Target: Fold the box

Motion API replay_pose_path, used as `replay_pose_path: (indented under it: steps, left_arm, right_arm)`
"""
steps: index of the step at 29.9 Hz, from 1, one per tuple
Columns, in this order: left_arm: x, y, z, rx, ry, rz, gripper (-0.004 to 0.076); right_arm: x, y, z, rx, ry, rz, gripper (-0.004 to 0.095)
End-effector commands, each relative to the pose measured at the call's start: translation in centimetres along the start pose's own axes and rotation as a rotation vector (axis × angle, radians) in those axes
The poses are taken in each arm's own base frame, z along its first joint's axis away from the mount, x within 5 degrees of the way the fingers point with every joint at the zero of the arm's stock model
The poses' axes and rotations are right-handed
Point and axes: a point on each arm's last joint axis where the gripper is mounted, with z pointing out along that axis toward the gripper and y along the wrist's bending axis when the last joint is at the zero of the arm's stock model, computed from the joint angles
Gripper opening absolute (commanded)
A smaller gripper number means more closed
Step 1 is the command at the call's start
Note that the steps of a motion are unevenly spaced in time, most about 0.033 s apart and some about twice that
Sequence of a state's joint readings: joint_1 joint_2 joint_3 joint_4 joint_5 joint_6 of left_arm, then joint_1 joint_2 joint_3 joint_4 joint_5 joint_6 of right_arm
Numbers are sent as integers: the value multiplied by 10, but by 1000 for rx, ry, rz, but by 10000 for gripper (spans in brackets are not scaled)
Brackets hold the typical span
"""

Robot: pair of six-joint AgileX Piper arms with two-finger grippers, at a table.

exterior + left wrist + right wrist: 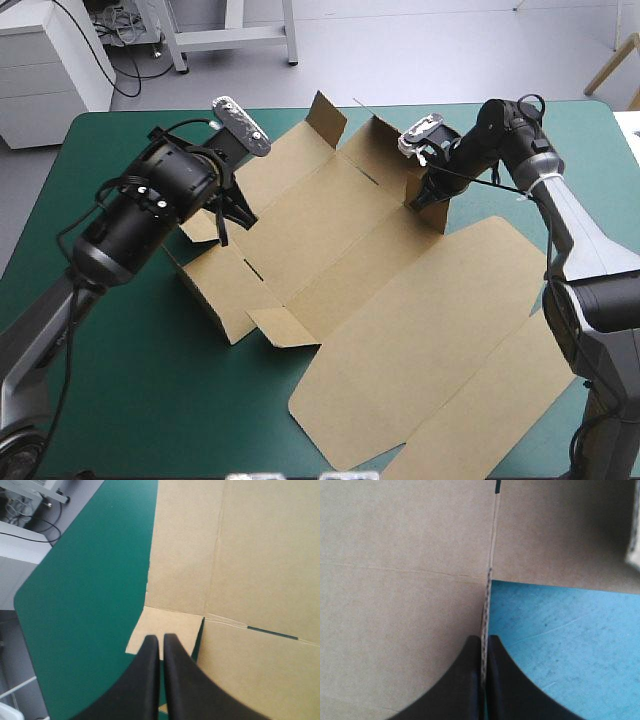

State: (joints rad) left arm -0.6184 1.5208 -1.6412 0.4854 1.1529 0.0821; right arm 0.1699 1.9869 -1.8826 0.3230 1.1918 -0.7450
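Brown box (400,330) lying mostly flat on the teal-green table (130,400), from centre to lower right of the high view; left end effector (236,212), all but closed, empty above a left-side flap; right end effector (424,196) nipping an upright wall edge-on at upper right; this grip probably serves to raise the side for tucking.

Grey floor (420,50) past the teal-green tabletop (130,400). I note a white cabinet (50,70) far left, cables (125,40) beside it, a white frame (230,35) mid-back, a wooden leg (612,62) far right. Light even.
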Motion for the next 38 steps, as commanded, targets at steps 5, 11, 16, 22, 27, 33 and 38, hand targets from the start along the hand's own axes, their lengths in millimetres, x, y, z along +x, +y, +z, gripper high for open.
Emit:
replay_pose_path:
  steps: [5,11,16,22,27,33,38]
  left_arm:
    - [32,52,-57,49,-90,-196,17]
    - [62,78,-78,7,-58,-312,16]
    - [77,86,-96,-19,-63,-346,16]
    - [91,81,-106,-14,-54,-352,15]
    - [107,70,-104,-11,-33,-353,15]
    - [134,61,-108,-79,-14,-395,15]
    - [152,51,-112,-84,-4,-412,15]
  right_arm:
    - [-18,4,-37,92,-141,-178,-20]
    - [-27,8,-36,127,-191,-307,-20]
    - [-39,19,-33,147,-232,-419,-20]
    - [-53,38,-17,142,-247,-570,-20]
    - [-67,55,-5,156,-278,-678,-20]
    - [-75,70,4,145,-300,-777,-20]
    - [-80,80,6,122,-342,-831,-20]
